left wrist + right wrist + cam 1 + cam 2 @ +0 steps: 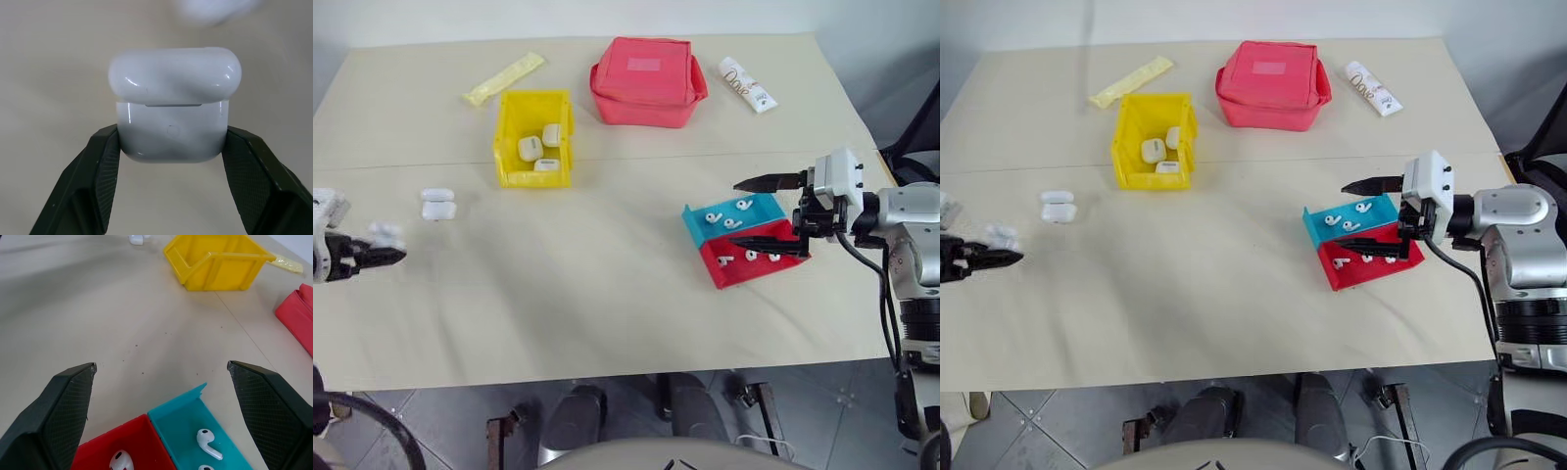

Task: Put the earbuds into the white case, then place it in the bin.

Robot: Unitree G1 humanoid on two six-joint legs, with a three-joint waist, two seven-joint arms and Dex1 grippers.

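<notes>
Now the left gripper (171,147) clamps a white case (173,105) at the table's (607,294) left edge, well apart from the yellow bin (534,137). Right gripper (766,211) gapes over the earbuds (729,222) in their tray (744,266).

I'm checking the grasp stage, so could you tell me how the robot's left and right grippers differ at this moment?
The left gripper is shut on a white case, while the right gripper is open and holds nothing. The left one is near the table's left edge; the right one hovers over the teal-and-red tray of earbuds. Both have two black fingers.
</notes>
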